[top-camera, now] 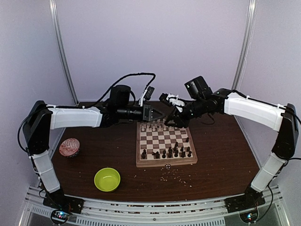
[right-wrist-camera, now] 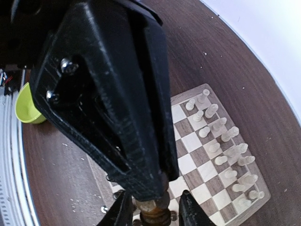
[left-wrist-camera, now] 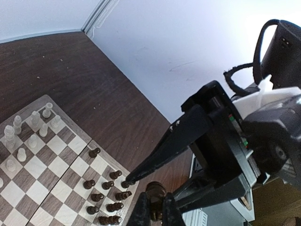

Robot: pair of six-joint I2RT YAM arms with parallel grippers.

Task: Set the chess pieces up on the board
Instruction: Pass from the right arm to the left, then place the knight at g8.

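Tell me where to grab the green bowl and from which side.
Take the bowl by its rim, coming straight down from above so the grip straddles the thin wall, one side inside and one outside. It sits upright with its mouth open and nothing against the rim, and it looks too wide to span across.

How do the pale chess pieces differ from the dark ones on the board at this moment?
Colour: the pale pieces are cream, while the dark pieces are deep brown.
Place: in the top view, the pale pieces stand along the far edge of the board, and the dark pieces stand along its near edge, closer to the arm bases.
Shared: both are small turned figures set on the checked squares.
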